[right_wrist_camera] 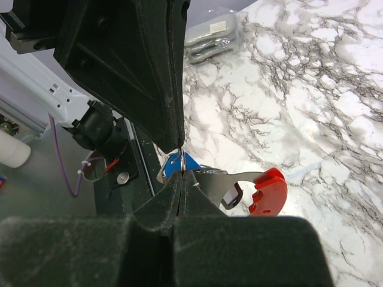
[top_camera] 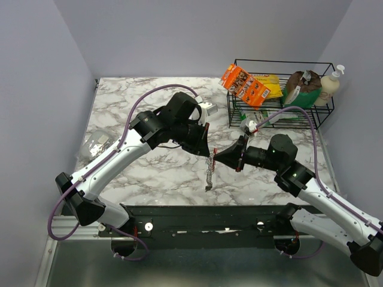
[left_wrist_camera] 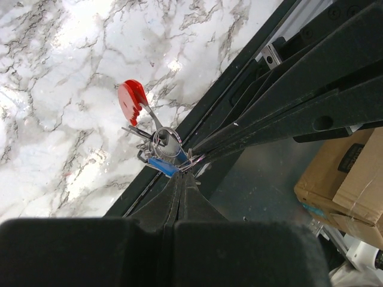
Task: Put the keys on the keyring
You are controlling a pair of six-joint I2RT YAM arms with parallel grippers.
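Observation:
Both grippers meet above the middle of the marble table. My left gripper and right gripper are both shut on the thin wire ring of the keyring, tip to tip. The keyring hangs below them as a grey-silver strip, clear of the table. In the left wrist view its red plastic piece sticks out past the ring, and the blue-headed key lies right at my left gripper. In the right wrist view the blue key head and red piece flank my right gripper.
A black wire basket with bottles and packets stands at the back right, with an orange box leaning on it. A clear packet lies at the table's left edge. A small white object sits behind the left arm.

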